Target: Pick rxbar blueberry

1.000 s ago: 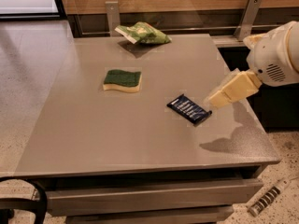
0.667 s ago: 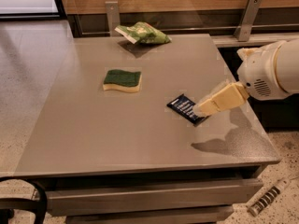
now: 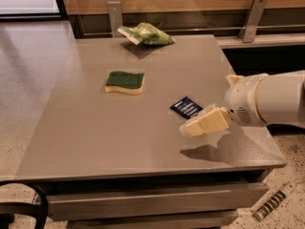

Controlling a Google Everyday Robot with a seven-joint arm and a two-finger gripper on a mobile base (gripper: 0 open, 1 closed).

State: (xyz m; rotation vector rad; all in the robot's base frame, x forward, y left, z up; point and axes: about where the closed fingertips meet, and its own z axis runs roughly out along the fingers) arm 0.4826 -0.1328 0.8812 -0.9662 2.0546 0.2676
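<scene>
The rxbar (image 3: pixel 186 107) lies flat on the desk (image 3: pixel 95 132), right of centre. The pincer (image 3: pixel 193 128) hangs low just beside the bar's near right edge, reaching in from the right; whether it is open or closed cannot be told. A sponge (image 3: pixel 125 81) and a bag (image 3: pixel 147 34) sit farther back

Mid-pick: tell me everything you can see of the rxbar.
The rxbar is a small flat rectangular bar in a dark navy wrapper with white lettering. It lies flat on the table, turned diagonally, toward the right side as seen. The gripper hovers just at its near corner; it is not touching the bar.
</scene>
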